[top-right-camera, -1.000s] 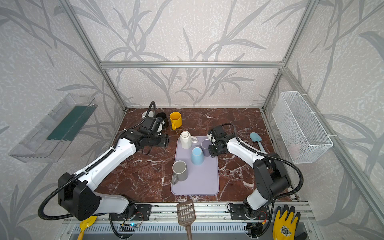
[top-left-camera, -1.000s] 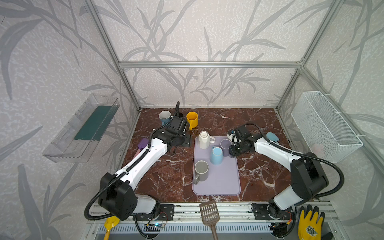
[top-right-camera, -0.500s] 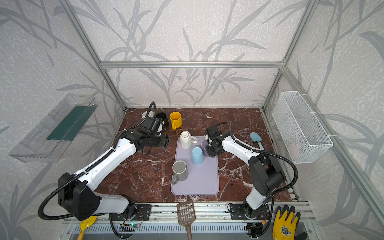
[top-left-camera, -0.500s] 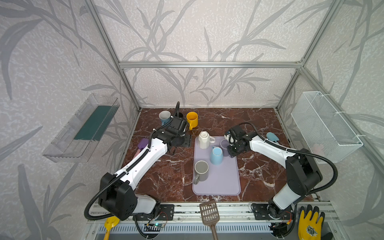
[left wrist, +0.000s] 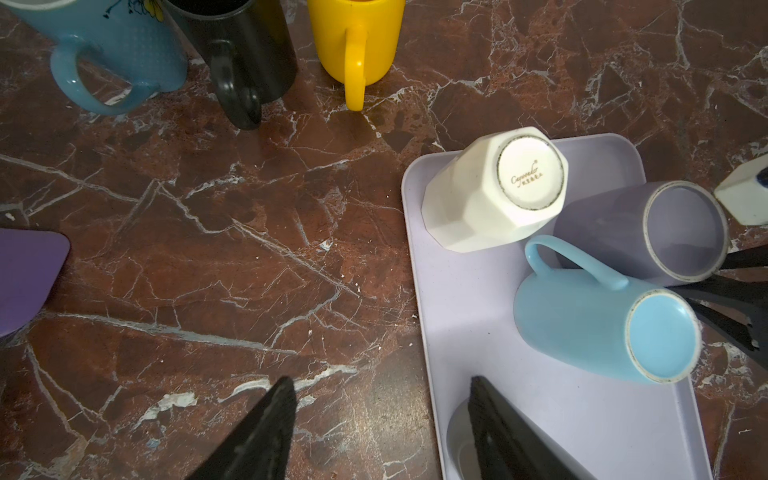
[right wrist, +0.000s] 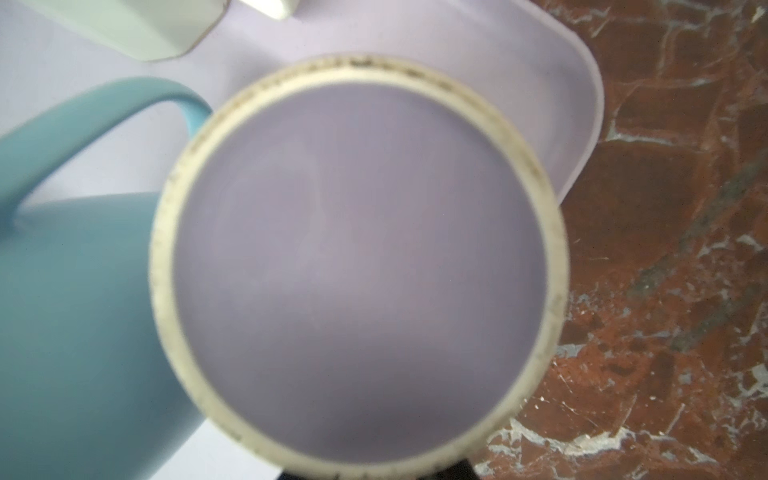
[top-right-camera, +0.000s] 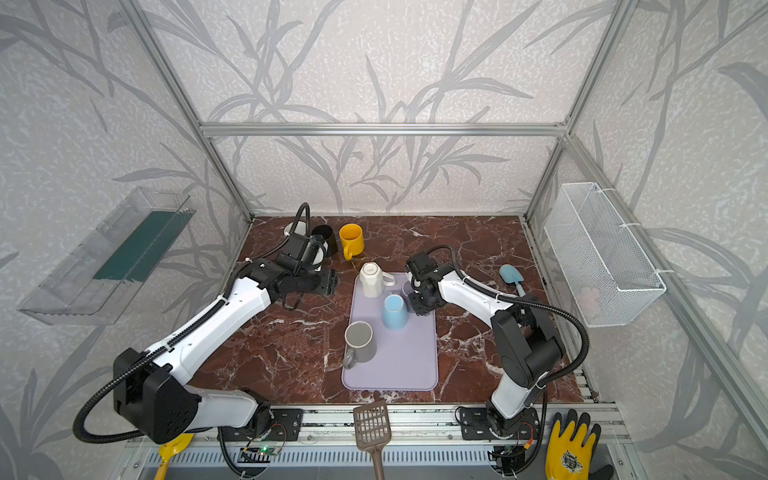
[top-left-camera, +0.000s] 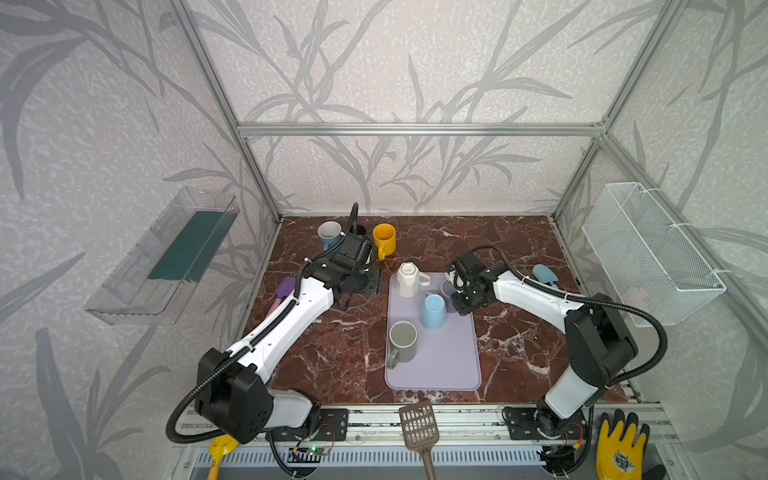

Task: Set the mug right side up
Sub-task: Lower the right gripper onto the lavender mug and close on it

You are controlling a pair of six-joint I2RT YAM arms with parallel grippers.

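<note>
- The purple mug (top-left-camera: pixel 448 287) stands bottom-up at the far right corner of the lilac mat (top-left-camera: pixel 440 365). It is just beside the upturned light blue mug (top-left-camera: pixel 433 309).
- The right gripper (top-left-camera: pixel 460 296) is right against the purple mug's outer side, and the mug's base (right wrist: pixel 357 257) fills the right wrist view. Whether the jaws grip the mug cannot be told.
- The left gripper (left wrist: pixel 381 381) hangs with its jaws apart and empty, near the mat's far left corner.

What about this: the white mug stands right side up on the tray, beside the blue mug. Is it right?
No. The white mug is upside down on the tray, beside the blue mug; the left wrist view shows its stamped base.
</note>
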